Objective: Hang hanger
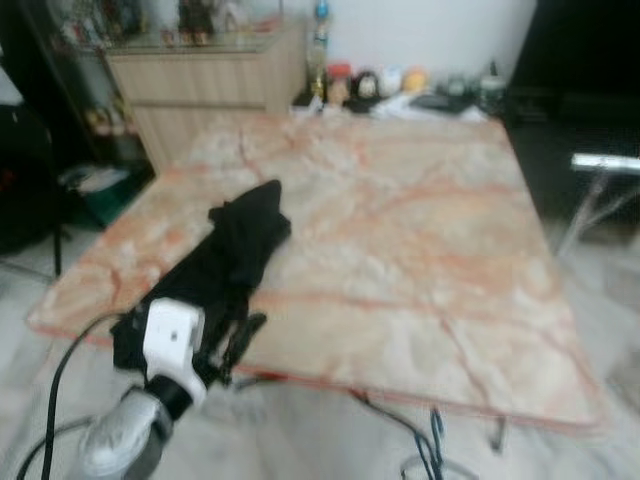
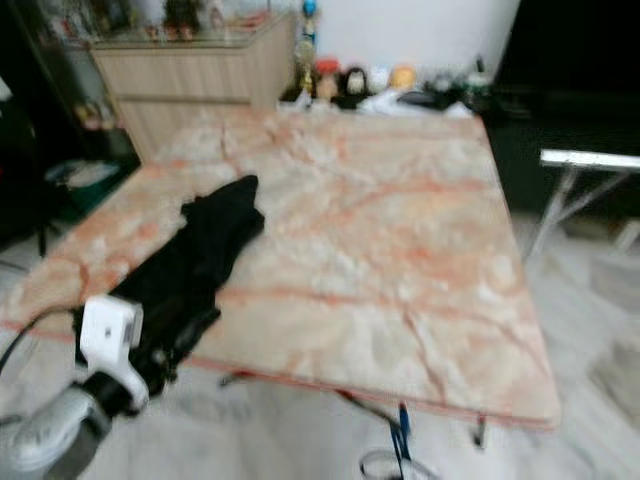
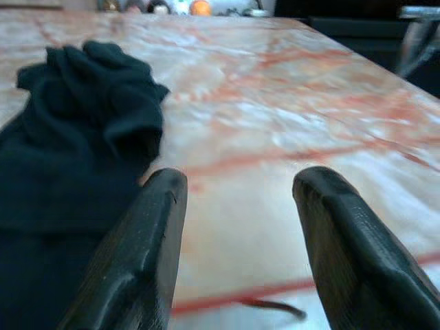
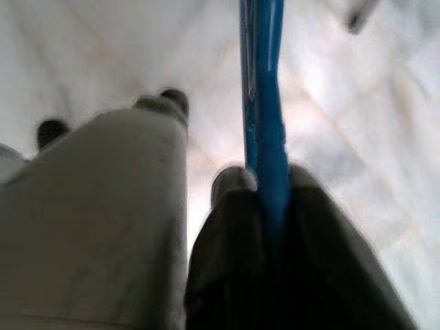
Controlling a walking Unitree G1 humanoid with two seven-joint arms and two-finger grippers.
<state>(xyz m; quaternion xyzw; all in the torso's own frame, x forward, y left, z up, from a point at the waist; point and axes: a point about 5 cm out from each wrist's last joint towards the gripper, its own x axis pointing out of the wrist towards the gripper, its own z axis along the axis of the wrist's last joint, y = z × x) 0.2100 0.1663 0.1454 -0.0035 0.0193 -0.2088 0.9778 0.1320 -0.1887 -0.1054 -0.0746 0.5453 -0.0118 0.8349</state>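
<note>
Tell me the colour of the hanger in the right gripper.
Blue hanger, clearest in the right wrist view, clamped in the right gripper.

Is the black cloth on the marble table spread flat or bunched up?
Bunched up: the black cloth lies in crumpled folds on the pink marble table, beside the open left gripper.

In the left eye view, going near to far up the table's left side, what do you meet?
Left gripper at the near edge → black garment lying on the marble table → wooden cabinet beyond the far corner.
</note>
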